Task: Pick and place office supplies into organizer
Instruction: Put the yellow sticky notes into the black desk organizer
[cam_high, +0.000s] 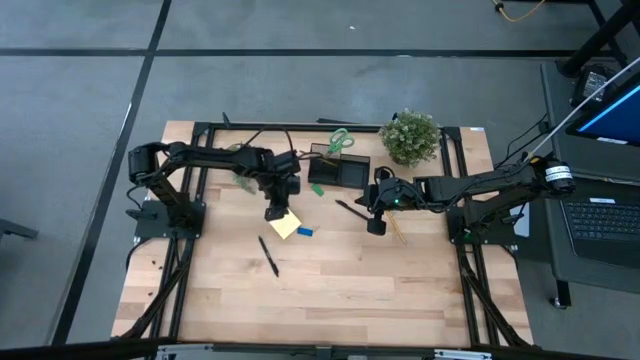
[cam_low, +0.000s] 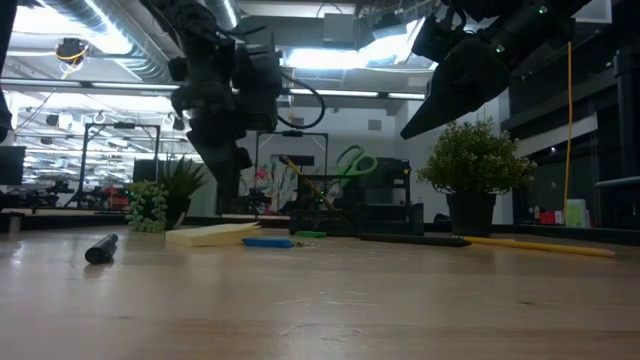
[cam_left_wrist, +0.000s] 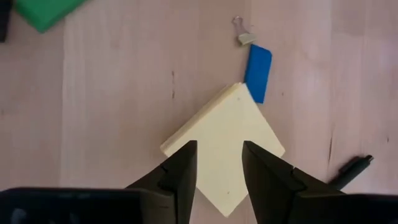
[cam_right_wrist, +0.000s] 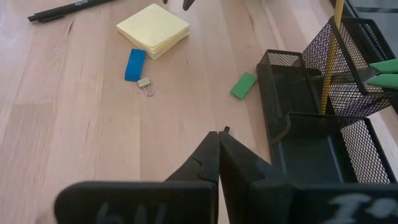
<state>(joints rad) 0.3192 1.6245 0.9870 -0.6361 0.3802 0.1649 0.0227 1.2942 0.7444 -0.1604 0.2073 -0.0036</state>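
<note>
Partly done, judging by the layout. Farthest left, apart from the rest: a black pen (cam_high: 268, 255) lying loose on the desk (cam_high: 340, 300), below and left of the left pincer (cam_high: 276, 212). That pincer hovers released, fingers parted over the yellow sticky-note pad (cam_left_wrist: 222, 140), not yet clamped on it; likely the next pick. Just beyond the pad: a blue eraser (cam_left_wrist: 257, 71) and a small binder clip (cam_left_wrist: 244, 37), both unplaced. Between the two pincers, near the organizer (cam_right_wrist: 314, 109): a green eraser (cam_right_wrist: 243, 85), also loose. Inside the organizer's taller mesh section already: green-handled scissors (cam_high: 340, 139) and a wooden pencil (cam_right_wrist: 329, 56). Lower tray apparently empty. Right pincer (cam_right_wrist: 218, 140) clenched on nothing, hanging just in front of the organizer. Beside it on the desk: another black pen (cam_high: 352, 209) and a pencil (cam_high: 397, 230), still out. Potted plant (cam_high: 410, 135) behind, untouched.

Writing: faint pale lettering on a pen barrel (cam_right_wrist: 68, 7) in the right wrist view, too small to read.
</note>
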